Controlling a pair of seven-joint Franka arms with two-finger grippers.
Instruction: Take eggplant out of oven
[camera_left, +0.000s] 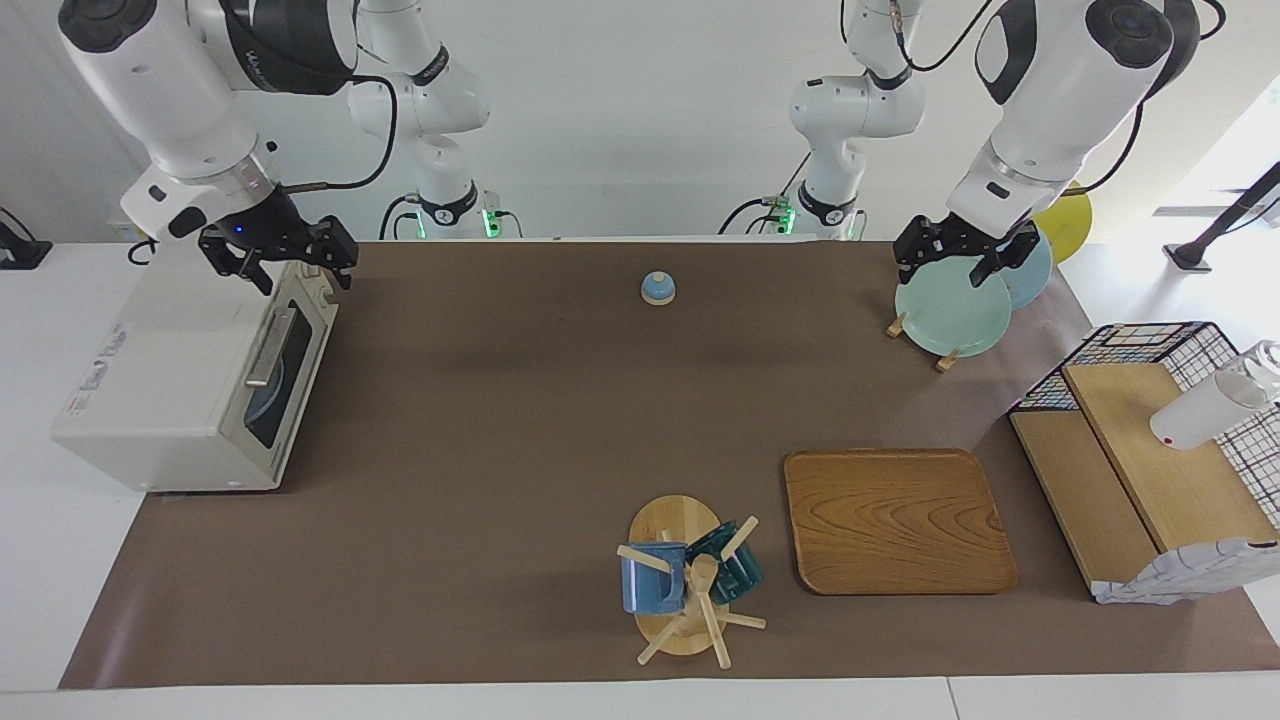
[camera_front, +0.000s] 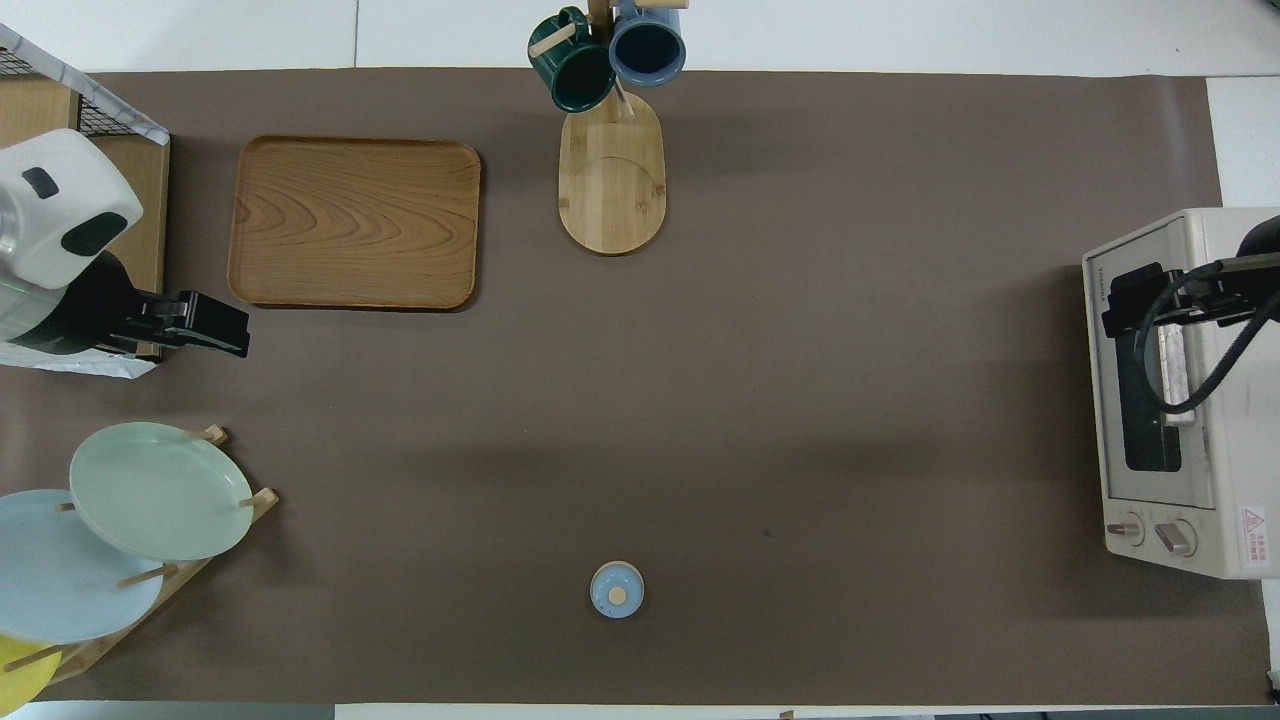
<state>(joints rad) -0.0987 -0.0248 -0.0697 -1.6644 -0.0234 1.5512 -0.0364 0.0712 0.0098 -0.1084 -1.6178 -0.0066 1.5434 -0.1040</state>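
Oven (camera_left: 170, 380) at frame left with door closed, right tool (camera_left: 285, 262) released above its upper corner, left tool (camera_left: 968, 258) released over plates (camera_left: 952, 315) at upper right.

A robot lab is seen, dressed as a kitchen: a paper-covered bench (camera_left: 500, 450), toaster oven (camera_left: 190, 380), plate rack (camera_left: 945, 320) and mug tree (camera_left: 690, 580) are laid out.
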